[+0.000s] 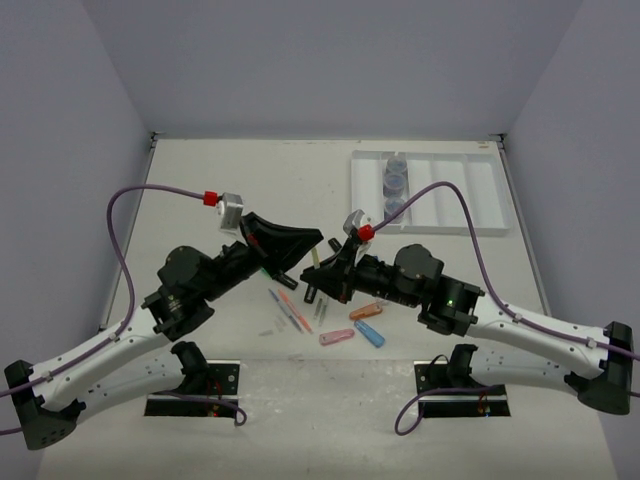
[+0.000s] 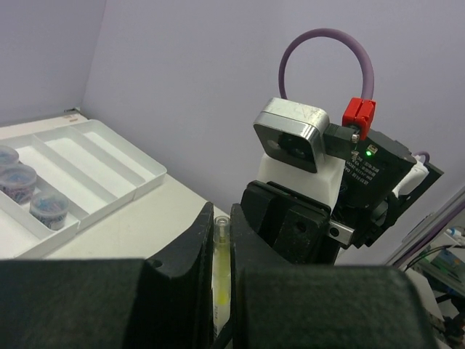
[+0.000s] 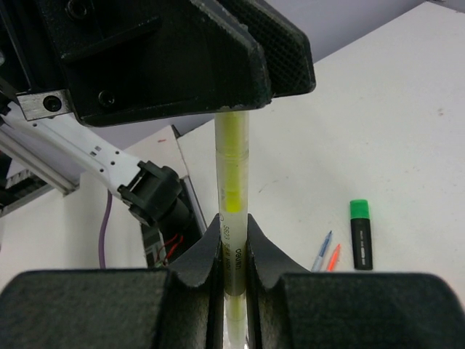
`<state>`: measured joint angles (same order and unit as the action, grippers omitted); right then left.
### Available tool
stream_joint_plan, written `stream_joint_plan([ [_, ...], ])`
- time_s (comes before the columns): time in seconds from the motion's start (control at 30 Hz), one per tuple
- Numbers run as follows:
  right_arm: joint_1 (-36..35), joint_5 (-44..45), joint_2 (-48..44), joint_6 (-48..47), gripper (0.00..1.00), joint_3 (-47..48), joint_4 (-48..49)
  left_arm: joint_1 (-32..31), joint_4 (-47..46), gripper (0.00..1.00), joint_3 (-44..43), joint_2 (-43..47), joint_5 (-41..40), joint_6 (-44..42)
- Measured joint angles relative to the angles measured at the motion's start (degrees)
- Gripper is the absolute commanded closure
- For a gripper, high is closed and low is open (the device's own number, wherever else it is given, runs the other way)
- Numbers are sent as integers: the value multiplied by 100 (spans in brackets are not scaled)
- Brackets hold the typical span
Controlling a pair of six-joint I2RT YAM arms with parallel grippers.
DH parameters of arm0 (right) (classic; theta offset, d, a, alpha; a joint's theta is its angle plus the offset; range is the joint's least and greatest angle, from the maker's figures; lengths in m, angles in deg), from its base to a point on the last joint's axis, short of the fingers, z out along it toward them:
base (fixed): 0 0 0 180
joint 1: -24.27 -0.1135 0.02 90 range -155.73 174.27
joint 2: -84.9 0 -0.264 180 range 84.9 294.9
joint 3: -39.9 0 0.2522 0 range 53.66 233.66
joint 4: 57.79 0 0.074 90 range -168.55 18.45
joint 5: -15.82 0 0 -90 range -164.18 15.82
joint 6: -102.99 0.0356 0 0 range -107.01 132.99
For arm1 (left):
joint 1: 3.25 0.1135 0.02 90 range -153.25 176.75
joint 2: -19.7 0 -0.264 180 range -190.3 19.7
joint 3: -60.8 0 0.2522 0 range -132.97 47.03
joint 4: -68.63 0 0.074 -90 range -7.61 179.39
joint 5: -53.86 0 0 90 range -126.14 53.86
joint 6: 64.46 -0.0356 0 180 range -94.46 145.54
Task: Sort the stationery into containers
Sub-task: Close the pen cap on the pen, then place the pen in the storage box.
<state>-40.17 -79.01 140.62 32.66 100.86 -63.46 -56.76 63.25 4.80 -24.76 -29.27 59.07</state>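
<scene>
This looks like a mid-air handover at the centre of the top view. On the left, the left gripper (image 2: 222, 231) has its fingers pressed together on one end of a yellow pen (image 3: 232, 167). In the right wrist view that clamp sits at upper centre, with the pen running down from it. The right gripper (image 3: 234, 236), at lower centre of that view, is clamped on the pen's other end, so both arms hold it clear of the table.

To do this well, I judge that only one arm should let go, and only when the other's grip sits square on the barrel. Opening first and then drawing straight back along the pen's line should avoid twisting it.

The right arm is nearer the tray (image 1: 470, 195) at the upper right of the top view, where jars (image 1: 394, 180) fill one compartment. A free lane would suit the pen, laid lengthwise.
</scene>
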Motion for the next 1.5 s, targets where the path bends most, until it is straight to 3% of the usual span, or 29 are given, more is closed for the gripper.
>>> stream_joint_plan([
  [0.57,880,-1367,1177,-558,100,2093,-2065,111,-1441,100,703,109,-1009,379],
  [0.7,931,-1455,1231,-528,100,1978,-1955,107,-1079,99,632,192,-1183,345],
  [0.73,948,-1473,1218,-514,100,1851,-1856,100,-875,91,573,228,-1221,322],
  [0.83,994,-1570,1126,-413,100,1296,-1192,12,233,39,239,392,-1542,154],
  [0.87,1007,-1523,1069,-360,100,1092,-948,-40,642,26,105,420,-1607,119],
  [0.9,1082,-1450,1002,-297,100,892,-731,-113,1046,16,-49,449,-1670,54],
  [0.97,1297,-1252,858,-162,100,496,-372,-260,1802,7,-437,485,-1870,-50],
  [1.03,1428,-1042,733,-88,100,175,-205,-278,2325,1,-882,474,-2186,-154],
  [1.17,1617,-748,634,-40,100,-95,-250,-278,3125,0,-1829,492,-3125,-171],
  [1.3,2267,-392,617,-36,100,-38,-623,-278,3742,0,-2029,796,-3891,-167],
  [1.4,2953,133,924,-70,100,389,-1299,-278,4334,0,-2012,841,-4237,-158],
  [1.5,3796,645,1832,-233,100,1529,-2201,-278,4921,0,-1800,842,-4382,-151],
])
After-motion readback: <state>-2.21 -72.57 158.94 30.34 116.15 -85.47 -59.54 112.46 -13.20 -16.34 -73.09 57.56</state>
